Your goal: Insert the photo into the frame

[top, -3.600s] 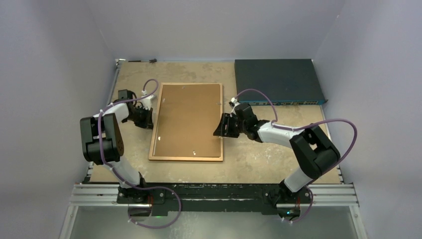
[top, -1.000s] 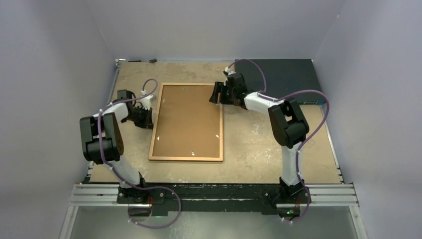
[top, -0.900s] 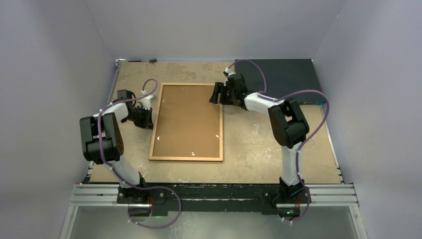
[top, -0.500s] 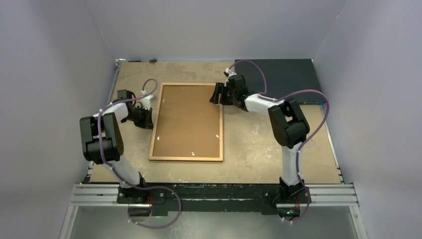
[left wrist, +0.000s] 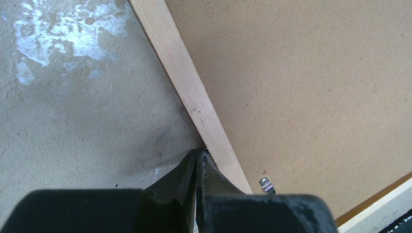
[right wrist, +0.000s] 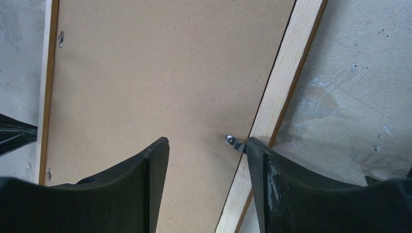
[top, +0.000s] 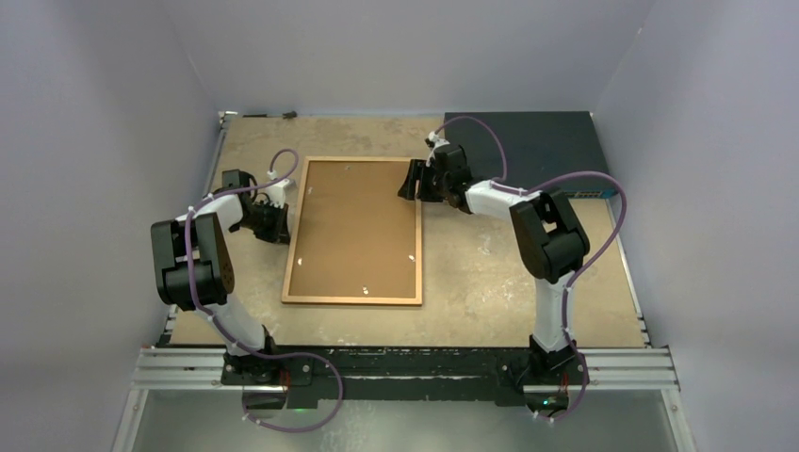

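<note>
The right gripper (right wrist: 208, 143) gapes above a metal clip (right wrist: 235, 142) on the frame (right wrist: 284, 82); the left gripper (left wrist: 197, 158), pressed together, touches the frame.

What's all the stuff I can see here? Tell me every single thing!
Rectangular wooden picture frame: one, orange-brown, lying back-up mid-table.
Flat fibreboard backing board: one, plain brown, inside the frame.
Small metal clips: several, silver, along the frame's inner edges.
Flat rectangular box: one, dark blue, far right corner.
Table: one, scuffed beige, under everything.
Left tool: one, black, shut, at the frame's left edge.
Right tool: one, black, open, above a clip at the frame's right edge.
</note>
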Controlling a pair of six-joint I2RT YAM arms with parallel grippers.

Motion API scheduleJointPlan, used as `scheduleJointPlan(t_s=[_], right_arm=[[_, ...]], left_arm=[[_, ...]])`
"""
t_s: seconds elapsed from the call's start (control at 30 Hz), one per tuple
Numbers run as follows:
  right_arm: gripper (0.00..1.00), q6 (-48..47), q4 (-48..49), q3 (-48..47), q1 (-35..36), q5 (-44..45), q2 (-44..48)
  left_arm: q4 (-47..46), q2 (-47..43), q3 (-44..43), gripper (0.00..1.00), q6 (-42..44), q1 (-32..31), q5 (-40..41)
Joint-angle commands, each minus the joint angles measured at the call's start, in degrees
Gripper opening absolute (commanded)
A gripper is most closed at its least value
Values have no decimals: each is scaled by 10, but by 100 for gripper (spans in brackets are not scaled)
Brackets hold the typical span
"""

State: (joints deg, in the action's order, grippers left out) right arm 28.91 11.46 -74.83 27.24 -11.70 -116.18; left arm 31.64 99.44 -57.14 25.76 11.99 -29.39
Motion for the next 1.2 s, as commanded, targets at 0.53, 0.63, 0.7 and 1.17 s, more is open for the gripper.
scheduleJointPlan(t_s=[0.53,0.63,0.7,1.17], right_arm=[[61,10,-30,26,6,-62,18],[60,11,-30,28,7,-63,20],[60,12,-31,29,8,-64,19],[64,31,-12,40,13,-63,71]], left_arm=[[35,22,8,0,18,3,7],[34,22,9,0,18,3,5],[35,22,10,0,17,3,4],[36,19,11,0,21,4,7]])
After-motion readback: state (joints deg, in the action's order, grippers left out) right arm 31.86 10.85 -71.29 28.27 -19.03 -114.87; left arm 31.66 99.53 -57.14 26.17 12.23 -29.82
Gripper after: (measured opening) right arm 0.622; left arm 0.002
